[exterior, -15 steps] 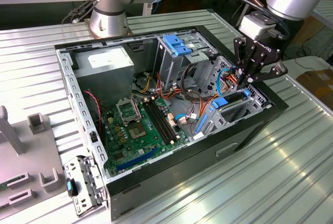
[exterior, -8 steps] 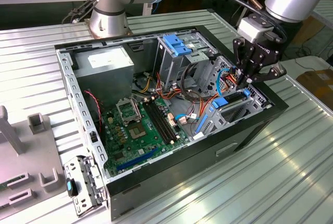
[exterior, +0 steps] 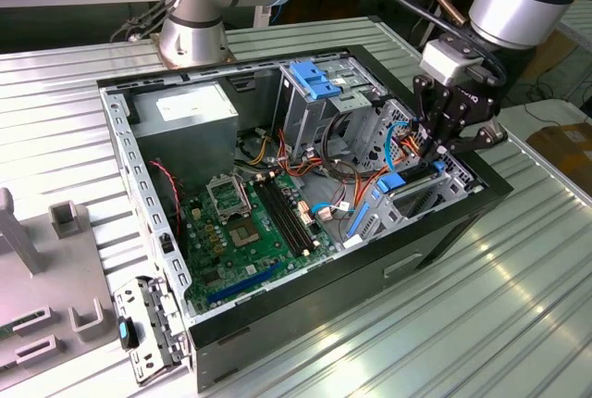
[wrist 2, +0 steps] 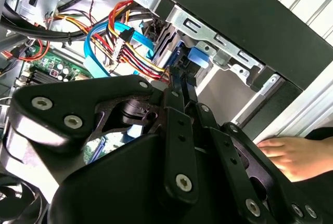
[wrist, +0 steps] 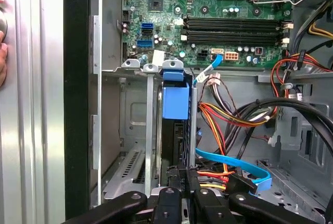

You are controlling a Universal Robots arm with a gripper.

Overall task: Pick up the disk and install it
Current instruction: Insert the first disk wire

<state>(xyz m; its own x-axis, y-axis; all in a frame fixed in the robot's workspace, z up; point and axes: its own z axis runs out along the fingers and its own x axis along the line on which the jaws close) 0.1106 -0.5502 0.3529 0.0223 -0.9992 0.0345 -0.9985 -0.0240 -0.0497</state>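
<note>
The disk (wrist: 174, 99) stands edge-on in a slot of the lower drive cage (exterior: 435, 196) at the open computer case's corner on the exterior view's right. Its blue side-rail frame (exterior: 388, 182) shows along the edge, with the dark drive body beneath it. My gripper (exterior: 435, 150) reaches down into that cage. In both wrist views its black fingers (wrist: 170, 179) sit close together on the disk's near end, and the blue rail tab (wrist 2: 199, 57) shows just past the fingertips. The gripper (wrist 2: 178, 83) looks shut on the disk.
Red, yellow and orange cables (wrist: 223, 114) and a blue data cable (wrist: 234, 164) crowd the space beside the cage. The motherboard (exterior: 254, 222), grey power supply (exterior: 190, 106) and a blue bracket (exterior: 314, 79) on the upper cage lie within the case. A person's hand (wrist 2: 291, 153) rests by the case's outer edge.
</note>
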